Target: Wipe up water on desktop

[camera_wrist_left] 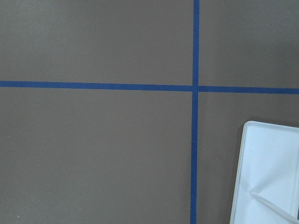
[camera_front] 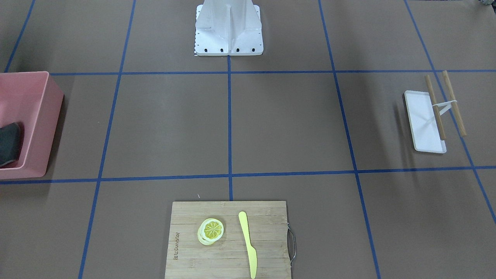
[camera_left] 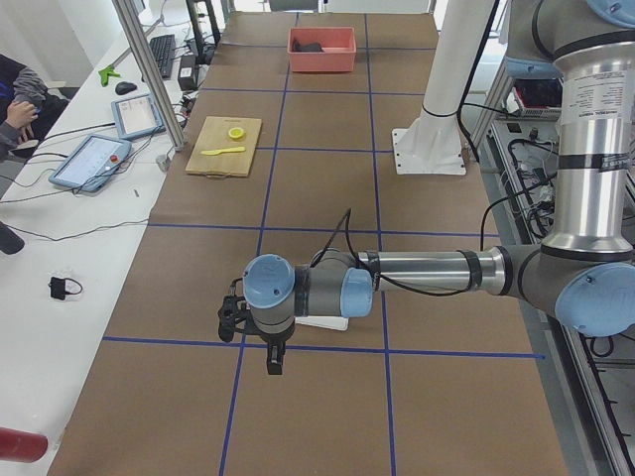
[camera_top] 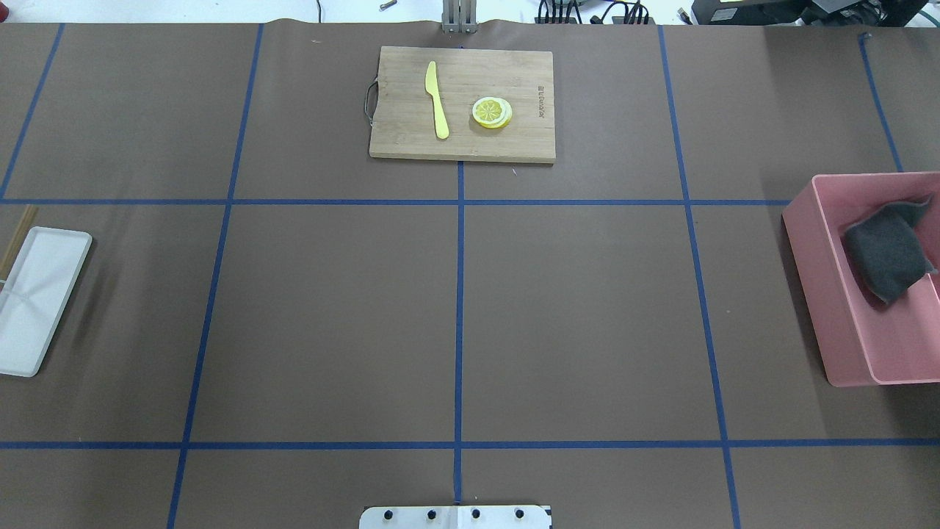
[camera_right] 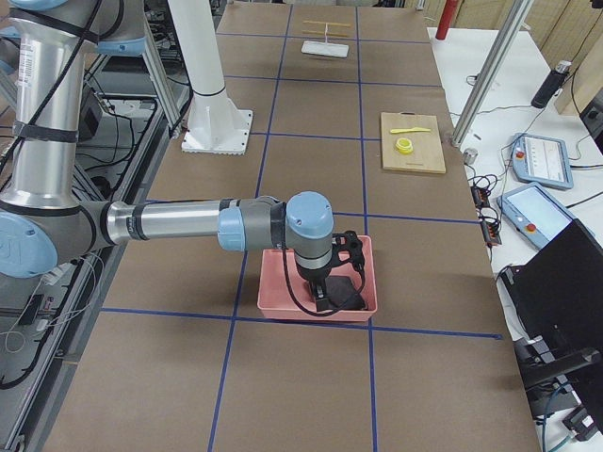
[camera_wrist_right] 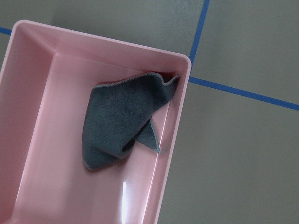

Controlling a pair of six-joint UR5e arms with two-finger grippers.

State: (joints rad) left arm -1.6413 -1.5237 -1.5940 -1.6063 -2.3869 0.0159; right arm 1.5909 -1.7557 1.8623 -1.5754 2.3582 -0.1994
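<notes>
The brown desktop (camera_top: 330,316) with its blue tape grid shows no water that I can make out. A dark grey cloth (camera_top: 888,253) lies crumpled in a pink bin (camera_top: 815,294) at the right edge; it also shows in the right wrist view (camera_wrist_right: 124,121). My right gripper (camera_right: 332,282) hangs over that bin above the cloth, seen only in the exterior right view, so I cannot tell its state. My left gripper (camera_left: 275,362) hovers over bare desktop beside a white tray (camera_left: 322,321), seen only in the exterior left view, so I cannot tell its state.
The white tray (camera_top: 37,294) with two wooden sticks (camera_front: 453,102) across it sits at the left edge. A bamboo cutting board (camera_top: 514,143) at the far middle holds a lemon slice (camera_top: 490,112) and a yellow knife (camera_top: 436,99). The robot base (camera_front: 228,31) stands at the near middle.
</notes>
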